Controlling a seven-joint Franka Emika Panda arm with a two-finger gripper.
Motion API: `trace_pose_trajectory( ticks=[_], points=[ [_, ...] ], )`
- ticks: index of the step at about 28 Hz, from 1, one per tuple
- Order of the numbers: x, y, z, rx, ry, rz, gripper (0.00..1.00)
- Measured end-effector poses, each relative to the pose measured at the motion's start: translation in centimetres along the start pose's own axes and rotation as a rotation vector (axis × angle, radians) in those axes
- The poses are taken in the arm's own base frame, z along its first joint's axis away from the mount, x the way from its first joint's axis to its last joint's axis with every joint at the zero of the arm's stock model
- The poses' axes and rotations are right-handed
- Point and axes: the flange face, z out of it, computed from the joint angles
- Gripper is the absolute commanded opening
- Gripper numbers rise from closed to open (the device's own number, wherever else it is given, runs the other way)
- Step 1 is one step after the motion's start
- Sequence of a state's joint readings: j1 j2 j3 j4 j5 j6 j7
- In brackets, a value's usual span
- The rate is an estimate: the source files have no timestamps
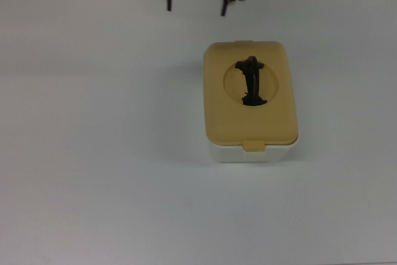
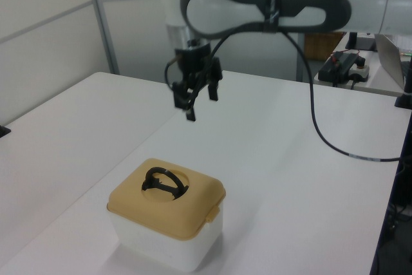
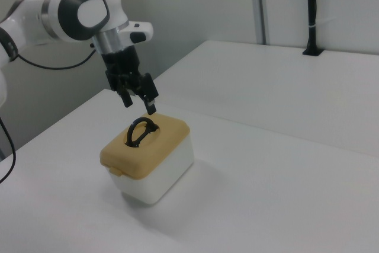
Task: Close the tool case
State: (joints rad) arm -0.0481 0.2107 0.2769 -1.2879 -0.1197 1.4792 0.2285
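Observation:
The tool case (image 1: 250,151) is a white tub with its tan lid (image 1: 273,116) lying flat on top, front tab down over the rim. A black handle (image 1: 251,82) stands up in the lid's round recess. In the left view the lid (image 2: 138,205) covers the tub (image 2: 168,250) evenly, and in the right view the lid (image 3: 164,135) likewise sits flush. My gripper (image 1: 196,3) hangs open and empty, well above the table and beyond the case's far end, near the top view's upper edge. It is also seen at gripper (image 2: 197,101) and gripper (image 3: 138,103), apart from the handle (image 3: 138,130).
The white table (image 1: 93,153) stretches around the case. A black cable (image 2: 320,136) trails from the arm above the table in the left view. A black post (image 3: 311,10) stands at the table's far edge in the right view. Devices (image 2: 347,64) sit at the left view's back right.

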Motion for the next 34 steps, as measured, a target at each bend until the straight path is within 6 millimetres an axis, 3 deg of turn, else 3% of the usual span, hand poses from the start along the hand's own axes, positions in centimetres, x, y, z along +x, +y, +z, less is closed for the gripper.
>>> trace_pose_trajectory(
  ticks=[6,14,34],
  points=[
    [-1.0,5.1,-2.0,-0.013,0.003,0.021,1.0],
    [-0.8,8.9,-1.4,-0.026,-0.012,0.055,1.0],
    [-0.5,11.5,-0.4,-0.03,-0.029,0.089,1.0]
  ],
)
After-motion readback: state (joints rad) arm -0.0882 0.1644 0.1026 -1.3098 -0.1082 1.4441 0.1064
